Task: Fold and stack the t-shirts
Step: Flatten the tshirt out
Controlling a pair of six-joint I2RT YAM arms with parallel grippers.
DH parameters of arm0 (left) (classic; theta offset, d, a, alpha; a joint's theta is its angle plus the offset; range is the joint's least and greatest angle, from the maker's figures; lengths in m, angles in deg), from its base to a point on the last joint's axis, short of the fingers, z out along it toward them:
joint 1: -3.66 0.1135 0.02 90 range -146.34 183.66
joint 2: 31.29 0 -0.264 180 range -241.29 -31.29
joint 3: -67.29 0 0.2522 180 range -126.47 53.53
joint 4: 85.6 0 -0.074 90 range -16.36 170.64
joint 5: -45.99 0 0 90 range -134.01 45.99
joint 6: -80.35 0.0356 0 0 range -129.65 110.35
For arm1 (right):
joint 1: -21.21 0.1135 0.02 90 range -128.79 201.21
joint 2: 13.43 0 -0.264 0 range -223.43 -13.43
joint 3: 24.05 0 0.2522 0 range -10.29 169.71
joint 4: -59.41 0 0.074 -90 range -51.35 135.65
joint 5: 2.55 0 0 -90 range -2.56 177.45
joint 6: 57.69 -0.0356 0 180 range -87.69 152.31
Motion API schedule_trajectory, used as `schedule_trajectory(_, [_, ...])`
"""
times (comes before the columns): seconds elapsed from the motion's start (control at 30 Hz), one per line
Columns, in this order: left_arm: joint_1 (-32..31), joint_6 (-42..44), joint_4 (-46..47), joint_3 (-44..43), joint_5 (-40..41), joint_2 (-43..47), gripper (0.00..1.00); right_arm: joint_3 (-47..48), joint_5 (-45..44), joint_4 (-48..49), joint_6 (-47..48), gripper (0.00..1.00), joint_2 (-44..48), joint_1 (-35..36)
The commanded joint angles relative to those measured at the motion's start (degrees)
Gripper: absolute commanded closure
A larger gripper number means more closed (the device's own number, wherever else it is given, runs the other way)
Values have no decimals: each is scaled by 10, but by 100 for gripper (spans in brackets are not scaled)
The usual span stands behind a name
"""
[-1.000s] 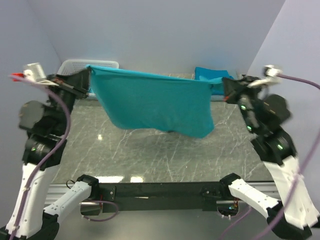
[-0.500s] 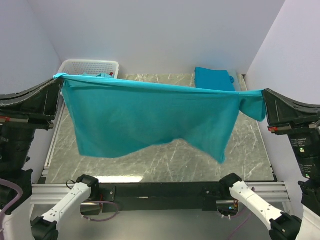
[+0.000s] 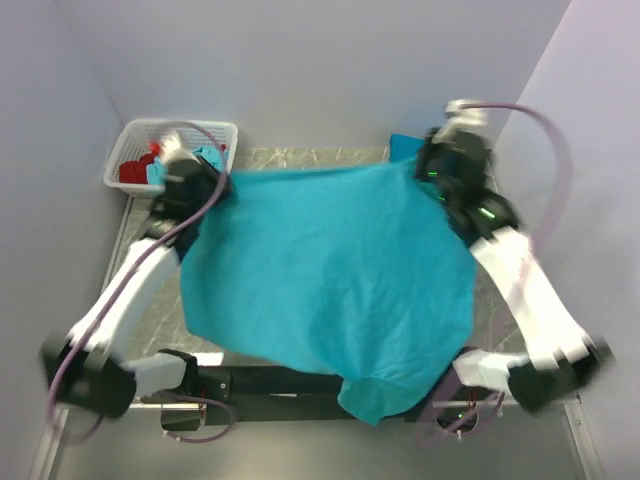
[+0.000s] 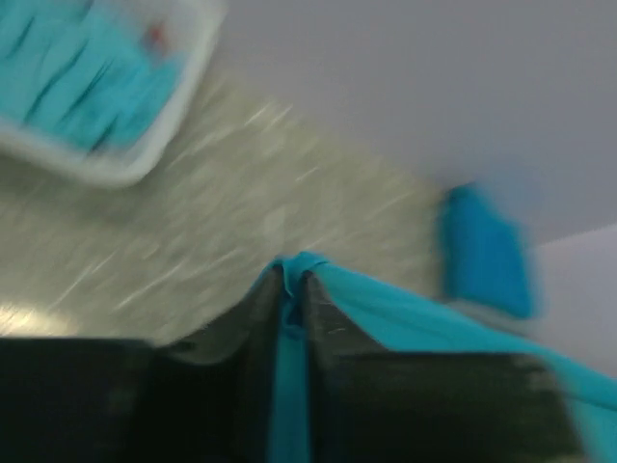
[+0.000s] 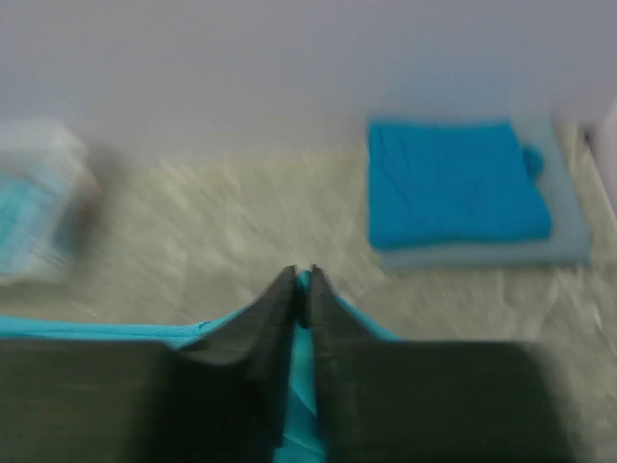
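Note:
A teal t-shirt (image 3: 330, 270) is spread in the air above the table, held at its two far corners, its near hem hanging past the table's front edge. My left gripper (image 3: 218, 187) is shut on its far left corner; the pinched cloth shows between the fingers in the left wrist view (image 4: 291, 282). My right gripper (image 3: 425, 172) is shut on the far right corner, seen in the right wrist view (image 5: 303, 282). A folded teal t-shirt (image 5: 453, 181) lies at the far right, mostly hidden behind my right arm in the top view (image 3: 402, 146).
A white lattice basket (image 3: 140, 140) stands at the far left with teal cloth and something red in it; it also shows in the left wrist view (image 4: 106, 164). The marble tabletop (image 3: 198, 296) shows left of the shirt. Walls close in on three sides.
Both arms swung down from high and near the camera. The shirt went from hanging taut between them to billowing in the air above the table.

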Motion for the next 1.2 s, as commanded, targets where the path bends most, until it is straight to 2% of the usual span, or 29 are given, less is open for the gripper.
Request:
schedule_trajectory(0.0, [24,-54,-7,90,66,-72,72,-90,8,23,-15,76,-110,-22])
schedule_trajectory(0.03, [25,-52,-7,96,64,-98,62,-98,15,31,-18,60,-131,-23])
schedule_trajectory(0.07, [25,-48,-10,99,65,-109,33,-102,33,43,-19,45,-174,-22])
schedule_trajectory(0.1, [25,-43,-12,103,63,-118,19,-102,35,46,-22,31,-192,-23])
schedule_trajectory(0.13, [25,-39,-20,104,66,-131,8,-98,36,47,-23,27,-222,-23])
schedule_trajectory(0.17, [25,-38,-25,104,73,-135,3,-90,37,44,-25,24,-233,-23])
schedule_trajectory(0.43, [25,-33,-5,125,25,-148,1,-127,36,39,-45,22,-249,-22])
schedule_trajectory(0.63, [26,-26,25,126,-21,-179,1,-182,26,21,-101,22,-228,-23])
schedule_trajectory(0.87, [34,-21,63,133,-108,-236,1,-246,34,-3,-154,22,-217,-57])
schedule_trajectory(1.17, [45,-35,96,171,-188,-295,0,-243,77,-4,-154,22,-293,-104])
